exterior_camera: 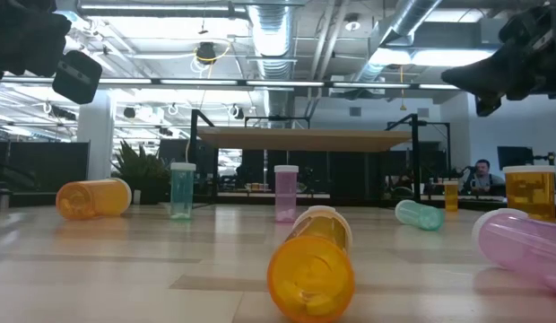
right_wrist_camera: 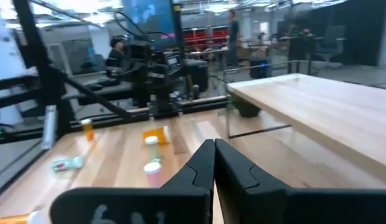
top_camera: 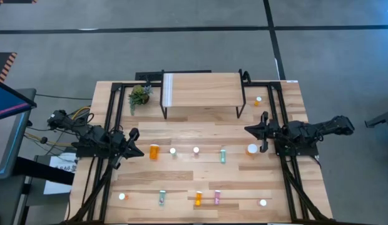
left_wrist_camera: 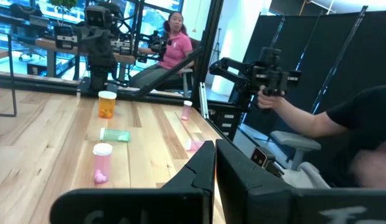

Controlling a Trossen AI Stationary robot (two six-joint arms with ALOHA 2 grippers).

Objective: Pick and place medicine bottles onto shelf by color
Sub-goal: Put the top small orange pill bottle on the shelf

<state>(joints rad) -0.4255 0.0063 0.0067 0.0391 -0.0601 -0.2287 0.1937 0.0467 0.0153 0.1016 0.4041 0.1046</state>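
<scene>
Medicine bottles are scattered over the wooden table. A large orange one [top_camera: 154,151] lies on its side, and another large orange one [top_camera: 252,149] stands upright. A teal one [top_camera: 223,155] lies between them, beside two upright bottles [top_camera: 196,150]. Several more [top_camera: 198,199] stand or lie near the table's near edge. A small orange one [top_camera: 258,100] stands beside the shelf [top_camera: 200,94], whose top is bare. My left gripper [top_camera: 139,150] is shut and empty above the table's left side [left_wrist_camera: 215,163]. My right gripper [top_camera: 248,129] is shut and empty at the right, pointing toward the left [right_wrist_camera: 213,158].
A small green plant [top_camera: 139,95] stands left of the shelf. Black frame rails [top_camera: 109,106] run along both table sides. A person's hand holding a hand-held gripper device [left_wrist_camera: 268,78] shows beyond the table, and another person [left_wrist_camera: 174,43] sits farther off.
</scene>
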